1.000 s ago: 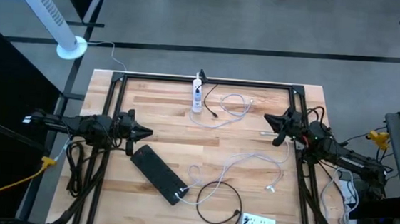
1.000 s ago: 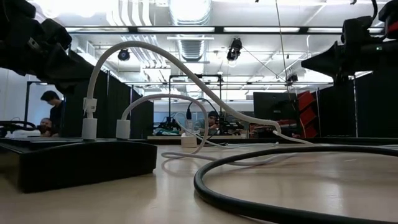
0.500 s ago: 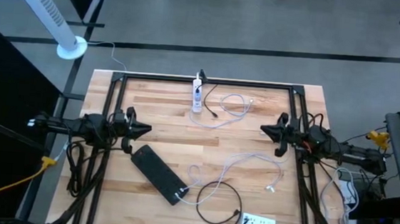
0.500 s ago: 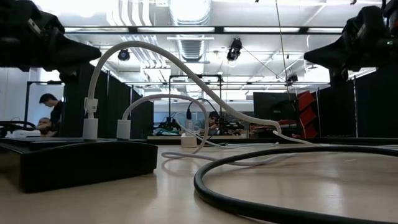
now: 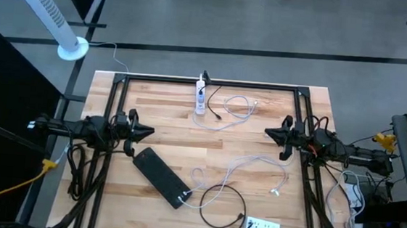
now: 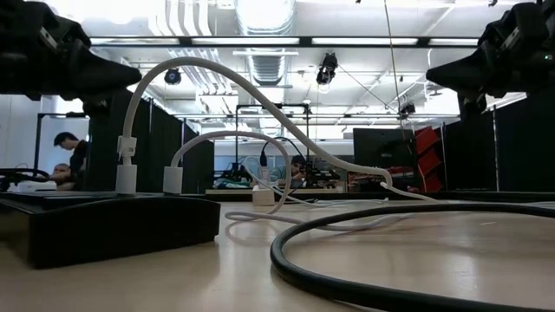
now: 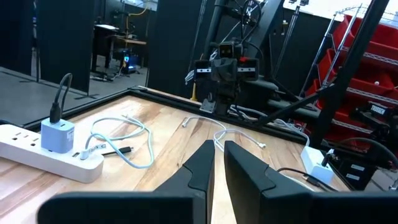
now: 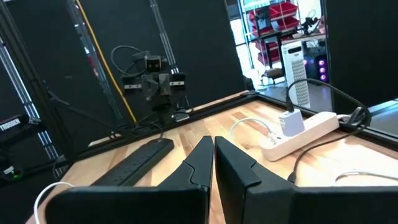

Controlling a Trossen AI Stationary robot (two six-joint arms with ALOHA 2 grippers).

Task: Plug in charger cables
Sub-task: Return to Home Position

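Even overhead light fills the high view; the counter is bright, with only faint shadow beside the black power strip. In the low view, glaring ceiling lights wash out the top, leaving the left arm and right arm as black silhouettes, while the white charger cables stand bright. Wrist-view backgrounds are dim

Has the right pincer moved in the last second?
Yes. The right pincer slid slightly toward the near edge of the table, away from the far white power strip.
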